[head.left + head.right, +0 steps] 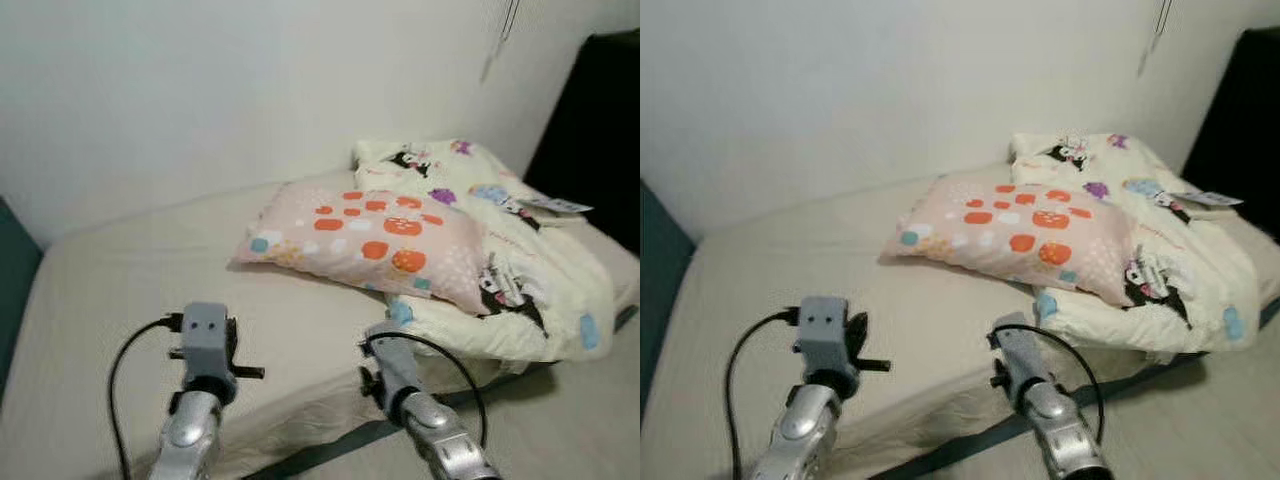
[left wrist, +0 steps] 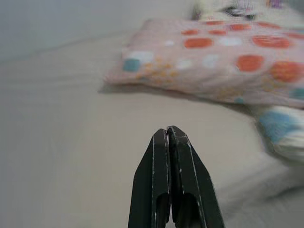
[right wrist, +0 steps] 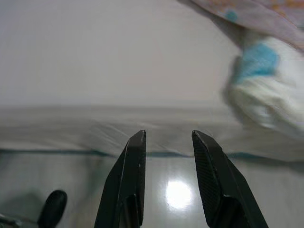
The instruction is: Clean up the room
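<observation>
Over the near edge of the bed (image 1: 150,290), both silver arms reach forward side by side from below. On the robot's left, the left tool (image 2: 168,135) is pressed narrow, its black fingers (image 2: 183,161) closed together and holding nothing, aimed across the beige sheet toward the pink pillow (image 1: 370,238). Beside it, the right tool (image 3: 168,140) points down at the mattress edge with its fingers (image 3: 133,166) spread wide and empty. That dotted pillow lies on the bed, leaning partly on a crumpled cream blanket (image 1: 530,260) heaped against the wall (image 1: 200,90).
</observation>
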You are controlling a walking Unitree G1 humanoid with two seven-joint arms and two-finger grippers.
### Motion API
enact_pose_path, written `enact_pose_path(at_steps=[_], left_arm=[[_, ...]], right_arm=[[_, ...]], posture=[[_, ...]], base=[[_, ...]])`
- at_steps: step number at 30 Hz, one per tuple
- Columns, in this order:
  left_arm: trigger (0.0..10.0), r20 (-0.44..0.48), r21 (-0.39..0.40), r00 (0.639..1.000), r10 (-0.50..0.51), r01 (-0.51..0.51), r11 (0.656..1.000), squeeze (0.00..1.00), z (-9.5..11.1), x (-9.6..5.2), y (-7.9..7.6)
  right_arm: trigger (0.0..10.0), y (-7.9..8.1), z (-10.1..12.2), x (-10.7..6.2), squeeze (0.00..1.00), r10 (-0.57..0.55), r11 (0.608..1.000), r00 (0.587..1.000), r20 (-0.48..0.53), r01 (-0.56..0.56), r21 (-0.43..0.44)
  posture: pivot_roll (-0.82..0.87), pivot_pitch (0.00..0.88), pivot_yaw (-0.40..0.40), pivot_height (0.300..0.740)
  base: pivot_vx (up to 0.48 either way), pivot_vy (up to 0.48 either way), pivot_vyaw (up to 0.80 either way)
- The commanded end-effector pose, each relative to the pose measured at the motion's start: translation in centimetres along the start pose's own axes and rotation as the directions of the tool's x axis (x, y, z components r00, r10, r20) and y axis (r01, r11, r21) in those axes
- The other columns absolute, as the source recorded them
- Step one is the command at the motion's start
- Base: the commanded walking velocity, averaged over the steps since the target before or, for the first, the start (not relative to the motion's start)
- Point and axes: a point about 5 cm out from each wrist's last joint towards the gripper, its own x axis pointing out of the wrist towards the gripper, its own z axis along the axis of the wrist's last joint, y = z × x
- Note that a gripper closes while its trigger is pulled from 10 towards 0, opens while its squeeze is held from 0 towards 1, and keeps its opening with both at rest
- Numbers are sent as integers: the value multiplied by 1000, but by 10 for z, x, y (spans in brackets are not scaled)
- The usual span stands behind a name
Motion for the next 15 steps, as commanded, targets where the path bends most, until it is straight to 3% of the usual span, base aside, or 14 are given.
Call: enact_pose_path(at_steps=[1, 15], left_arm=[[10000, -22, 16, 1000, 12, -12, 1000, 0, -4, -2, 5], [10000, -23, 18, 1000, 13, -13, 1000, 0, -4, -1, 5]], right_arm=[[10000, 4, 3, 1, 0, 9, 1000, 1000, 12, -9, -8], [10000, 6, 3, 2, 0, 12, 1000, 1000, 12, -12, -8]], posture=[[-62, 96, 8, 740], [-57, 97, 11, 740]], base=[[0, -315, 800], [0, -314, 800]])
